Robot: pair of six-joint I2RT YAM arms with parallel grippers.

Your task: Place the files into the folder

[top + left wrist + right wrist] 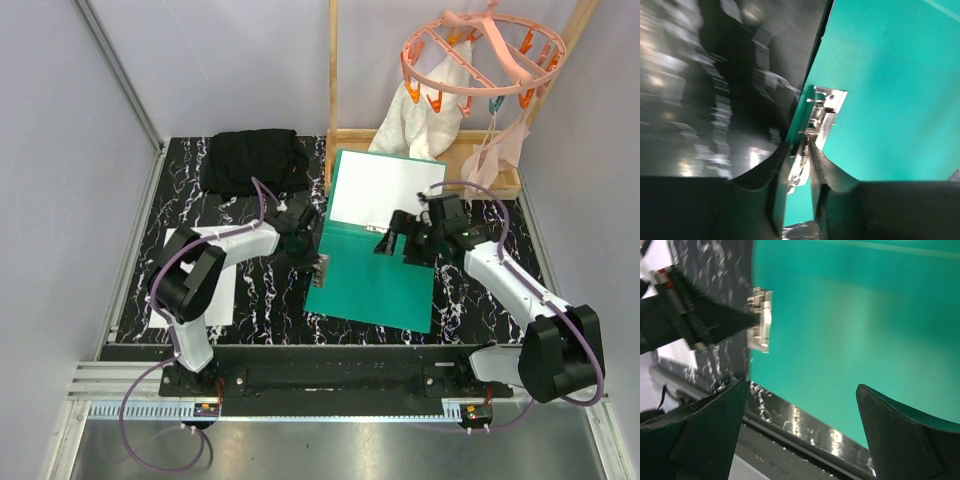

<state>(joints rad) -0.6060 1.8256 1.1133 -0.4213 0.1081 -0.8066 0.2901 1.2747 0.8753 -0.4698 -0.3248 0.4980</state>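
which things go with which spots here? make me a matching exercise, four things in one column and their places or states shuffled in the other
Things
1. folded black cloth
2. white paper sheet
3. small metal clip
4. right gripper

Places or states
A. open above the teal-green folder
B. at the far edge of the black marbled table
C. pinched by the left gripper at the folder's left edge
D. flat on the table, partly under the left arm

Pairs: 1-B, 2-D, 3-C, 4-A
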